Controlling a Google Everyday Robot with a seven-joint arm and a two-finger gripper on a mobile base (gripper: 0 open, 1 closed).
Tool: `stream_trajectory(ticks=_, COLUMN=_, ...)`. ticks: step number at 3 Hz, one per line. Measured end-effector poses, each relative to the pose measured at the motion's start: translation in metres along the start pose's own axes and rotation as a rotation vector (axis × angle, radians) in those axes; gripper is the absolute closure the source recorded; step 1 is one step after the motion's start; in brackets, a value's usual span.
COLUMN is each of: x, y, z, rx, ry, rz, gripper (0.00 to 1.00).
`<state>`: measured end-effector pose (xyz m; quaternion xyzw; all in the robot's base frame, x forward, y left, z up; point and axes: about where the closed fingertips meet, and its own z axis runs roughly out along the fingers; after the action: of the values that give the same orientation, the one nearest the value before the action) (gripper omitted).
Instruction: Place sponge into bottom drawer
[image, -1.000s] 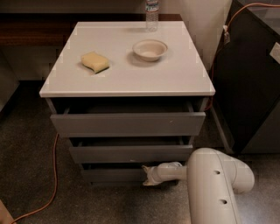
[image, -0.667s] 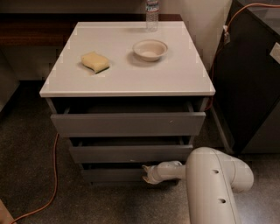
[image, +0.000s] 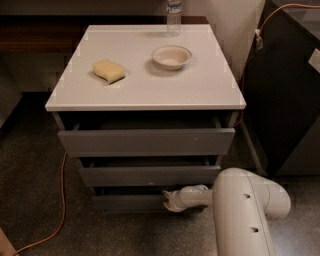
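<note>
The pale-yellow sponge (image: 109, 70) lies on the white cabinet top (image: 145, 85), left of centre. The bottom drawer (image: 127, 201) shows its flat grey front below the two other grey drawers, barely pulled out. My gripper (image: 166, 199) sits low at the right part of that drawer front, touching or nearly touching its top edge, at the end of the white arm (image: 245, 210) that comes in from the lower right. The gripper holds no sponge.
A white bowl (image: 171, 56) stands right of the sponge, and a water bottle (image: 173, 14) at the back edge. The top drawer (image: 146, 141) juts out furthest. A dark cabinet (image: 290, 95) is at right; an orange cable (image: 59, 200) runs over the floor at left.
The gripper and arm have barely shifted at the bottom drawer front. Sponge and bowl have not moved.
</note>
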<state>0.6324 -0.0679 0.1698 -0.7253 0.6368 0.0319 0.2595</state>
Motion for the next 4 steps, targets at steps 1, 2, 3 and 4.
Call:
stream_trajectory(ticks=1, x=-0.0001, y=0.0000, z=-0.0002, rx=0.000, ry=0.000, rz=0.000, gripper=1.00)
stream_trajectory(ticks=2, x=-0.0001, y=0.0001, z=-0.0002, rx=0.000, ry=0.000, rz=0.000, gripper=1.00)
stream_trajectory(ticks=3, x=-0.0001, y=0.0001, z=-0.0002, rx=0.000, ry=0.000, rz=0.000, gripper=1.00)
stream_trajectory(ticks=4, x=-0.0001, y=0.0001, z=-0.0002, rx=0.000, ry=0.000, rz=0.000, gripper=0.83)
